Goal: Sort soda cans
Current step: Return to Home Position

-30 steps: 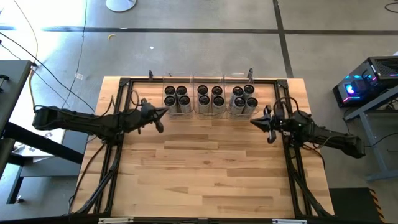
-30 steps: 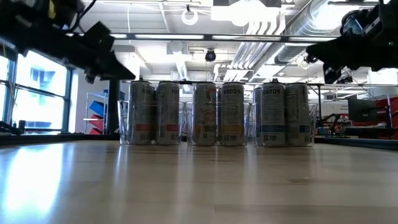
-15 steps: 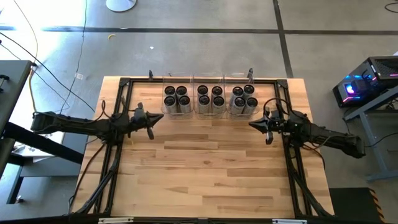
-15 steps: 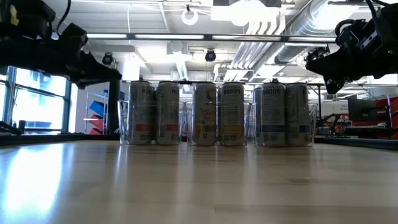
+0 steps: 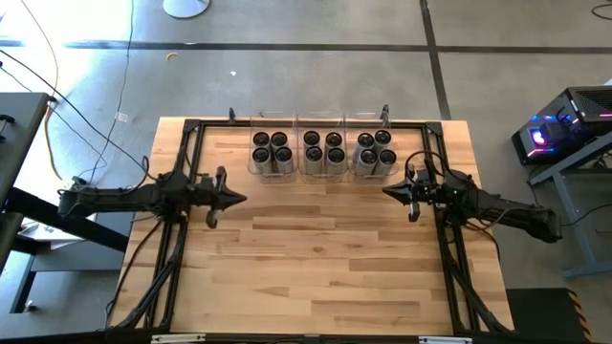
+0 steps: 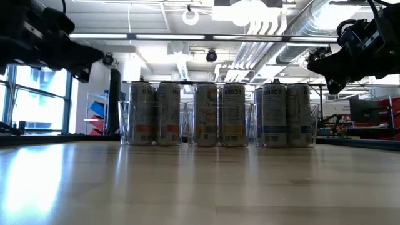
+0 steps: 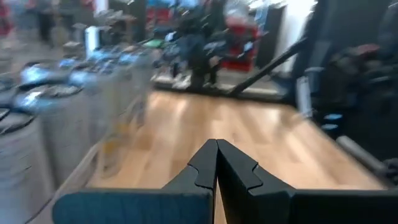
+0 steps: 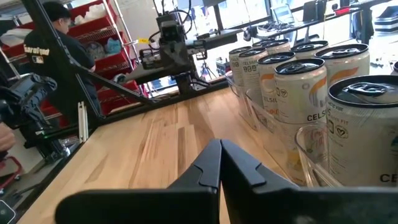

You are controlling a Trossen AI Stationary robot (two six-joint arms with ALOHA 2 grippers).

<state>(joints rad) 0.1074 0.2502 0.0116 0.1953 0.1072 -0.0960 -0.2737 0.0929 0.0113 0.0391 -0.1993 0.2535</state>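
Twelve silvery-grey cylindrical soda cans with dark round tops (image 5: 313, 155) stand upright at the far edge of the light wooden table (image 5: 316, 258). They sit four to a bin in three clear plastic square bins (image 5: 322, 121), which stand side by side in one row. In each bin the cans form a tight two-by-two block, against the wall nearer the arms. The low view shows the cans as an even row with printed labels, all level on the tabletop.

The left gripper (image 5: 239, 199) hangs over the left side of the table, nearer than the left bin and apart from it. Its fingers (image 7: 205, 165) are pressed together with nothing between them. The right gripper (image 5: 388, 189) hangs over the right side, just short of the right bin and not touching it. Its fingers (image 8: 208, 165) are also pressed together and empty, with the cans close beside them in the right wrist view. Both arms reach in from the table's sides, raised off the wood.

A person in a dark shirt (image 8: 53, 46) stands beyond the table.
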